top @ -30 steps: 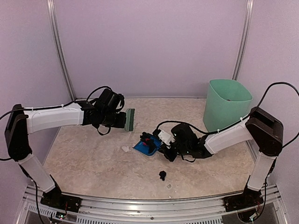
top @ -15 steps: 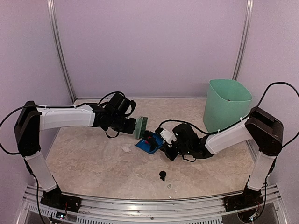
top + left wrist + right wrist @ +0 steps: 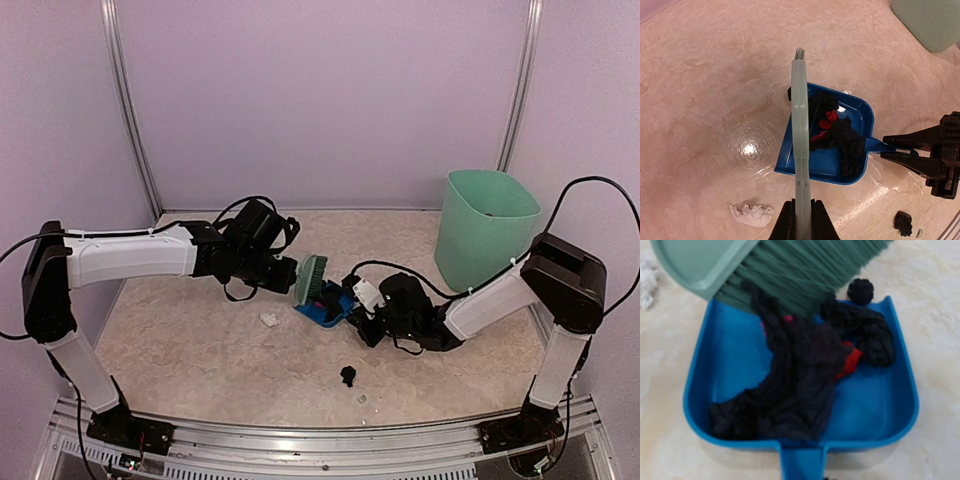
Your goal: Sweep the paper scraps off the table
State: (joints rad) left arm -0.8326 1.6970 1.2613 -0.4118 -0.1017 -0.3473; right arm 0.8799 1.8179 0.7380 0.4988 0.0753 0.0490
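both my claws are clamped: left claw (image 3: pixel 800 222) on brush (image 3: pixel 800 130), right claw (image 3: pixel 888 148) on dustpan (image 3: pixel 790 161) holding paper scraps (image 3: pixel 842 139).

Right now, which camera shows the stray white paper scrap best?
Left wrist. The white paper scrap lies whole and crumpled on the table, apart from the blue dustpan. Top external shows the scrap as a tiny pale speck; right wrist catches a blurred white edge at its left border.

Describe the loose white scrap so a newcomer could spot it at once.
Start at the blue dustpan mid-table. Just left of it, on the table, lies one crumpled paper scrap. It is white, unlike the black scrap nearer the front rail.
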